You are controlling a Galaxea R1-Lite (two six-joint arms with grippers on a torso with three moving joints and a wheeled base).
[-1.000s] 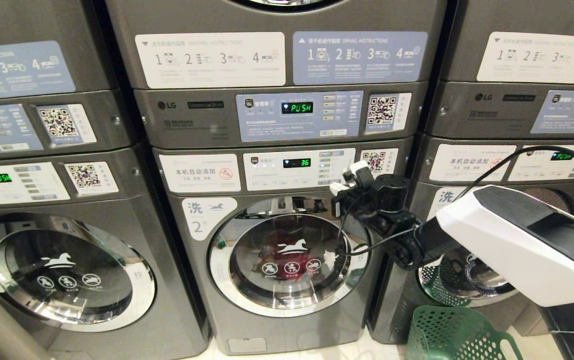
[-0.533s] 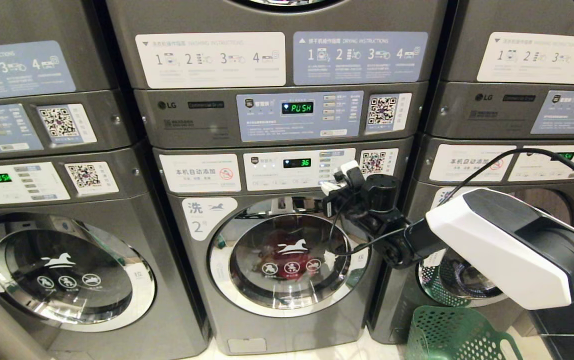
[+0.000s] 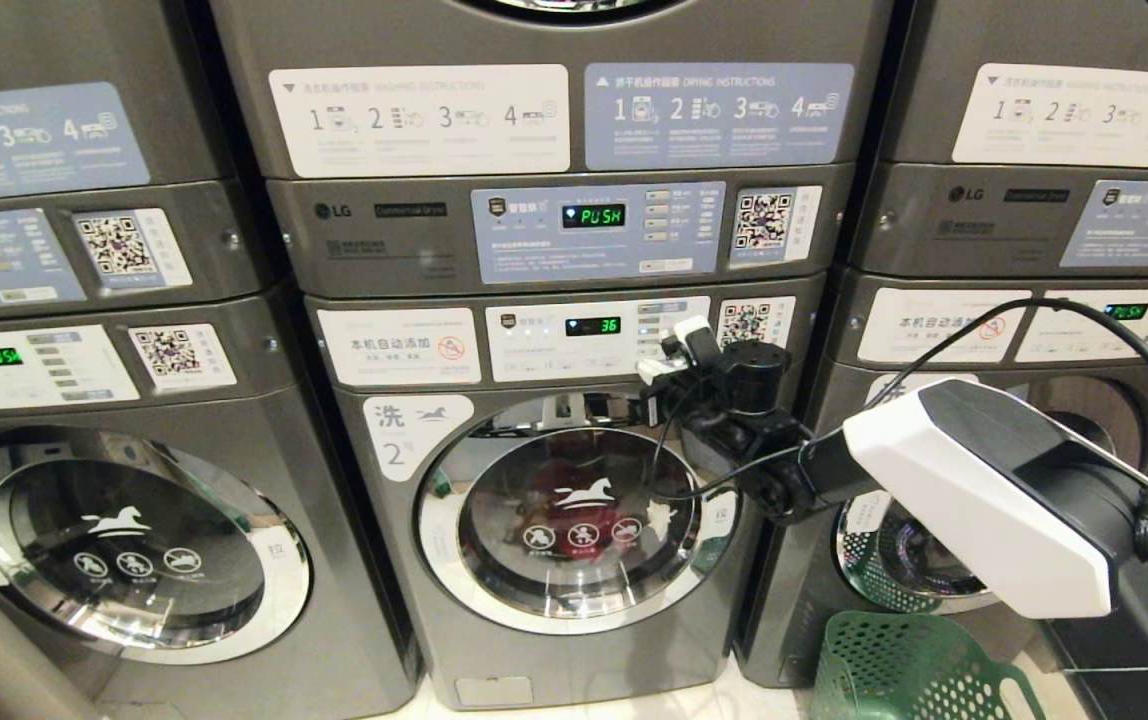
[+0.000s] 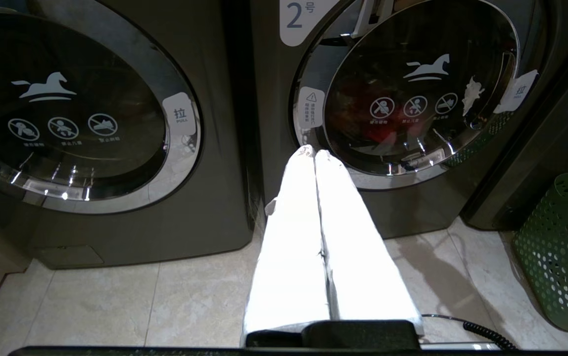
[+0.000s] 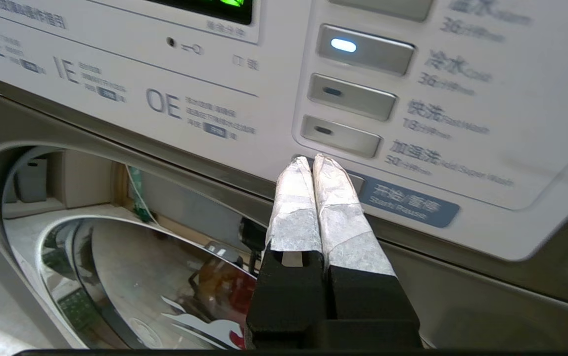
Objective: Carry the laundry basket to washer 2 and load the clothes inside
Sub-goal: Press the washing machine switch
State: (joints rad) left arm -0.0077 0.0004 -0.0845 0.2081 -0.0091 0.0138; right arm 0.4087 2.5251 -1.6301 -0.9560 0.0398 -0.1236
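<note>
Right gripper (image 5: 313,163), fingers pressed together and empty, tips at the Start/Pause button (image 5: 355,183) low on washer 2 (image 3: 574,640) control panel (image 5: 412,123), directly ahead, left arm farther.

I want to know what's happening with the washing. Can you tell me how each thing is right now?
washer 2: door shut, display lit, showing 36.
clothes: inside the drum, red showing through the glass.
laundry basket: on the floor right of washer 2, looks empty.
right end effector: shut, tips at the start/pause button.
left end effector: shut, holding nothing, low before washer 2.
left-hand washer: door shut, display reads PUSH.
</note>
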